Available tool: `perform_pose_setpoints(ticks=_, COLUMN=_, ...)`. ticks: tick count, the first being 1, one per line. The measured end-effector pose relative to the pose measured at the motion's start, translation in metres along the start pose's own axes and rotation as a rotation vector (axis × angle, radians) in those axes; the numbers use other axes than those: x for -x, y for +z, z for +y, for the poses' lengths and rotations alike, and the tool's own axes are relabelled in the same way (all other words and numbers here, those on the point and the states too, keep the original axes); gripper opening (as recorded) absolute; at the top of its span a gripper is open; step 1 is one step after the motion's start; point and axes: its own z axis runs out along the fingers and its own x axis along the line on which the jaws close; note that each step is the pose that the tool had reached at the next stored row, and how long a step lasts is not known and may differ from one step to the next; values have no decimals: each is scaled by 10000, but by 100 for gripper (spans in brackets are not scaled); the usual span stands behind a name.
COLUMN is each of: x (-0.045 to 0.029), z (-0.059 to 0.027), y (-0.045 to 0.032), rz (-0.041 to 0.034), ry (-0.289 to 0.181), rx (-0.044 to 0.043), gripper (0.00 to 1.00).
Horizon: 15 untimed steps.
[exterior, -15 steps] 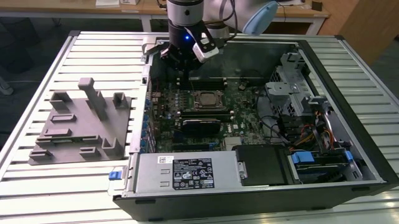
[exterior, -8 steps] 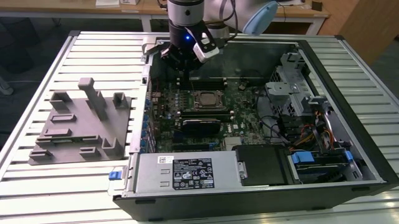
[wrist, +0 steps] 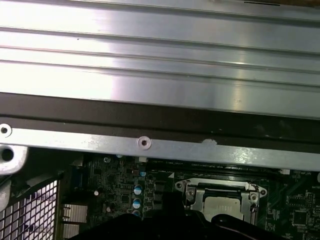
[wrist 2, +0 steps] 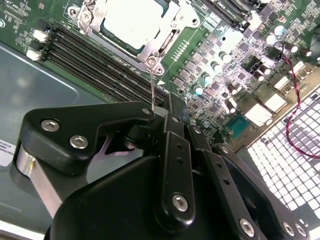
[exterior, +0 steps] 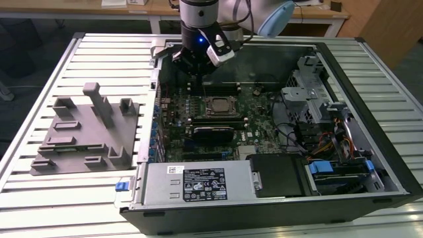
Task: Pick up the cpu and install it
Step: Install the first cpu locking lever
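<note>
The cpu (exterior: 221, 105) lies flat in the motherboard socket inside the open computer case (exterior: 390, 163), its pale silver top framed by the socket's metal bracket. It also shows in both wrist views, bright in the second wrist view (wrist 2: 132, 20) and low in the first wrist view (wrist: 220, 202). My gripper (exterior: 196, 73) hangs over the case's far side, above the memory slots (exterior: 215, 89), a short way beyond the socket and apart from the cpu. Its black links (wrist 2: 170, 165) fill the near part of the second wrist view. Nothing shows in its grasp.
A grey plastic fixture block (exterior: 86, 131) sits on the slatted metal table (exterior: 39, 198) at the exterior view's left of the case. Inside the case are a power supply (exterior: 198, 183), a drive cage (exterior: 317, 99), cables (exterior: 330, 144) and a black card (exterior: 211, 133).
</note>
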Motion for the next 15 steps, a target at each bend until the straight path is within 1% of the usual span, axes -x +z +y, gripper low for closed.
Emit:
perform_pose_setpoints(ticks=6, x=33, z=-2, y=0, rz=0, ry=1, rx=0, gripper=11)
perform_pose_setpoints(ticks=15, x=138, z=-8, y=2, rz=-1, ry=0, rx=2, gripper=11)
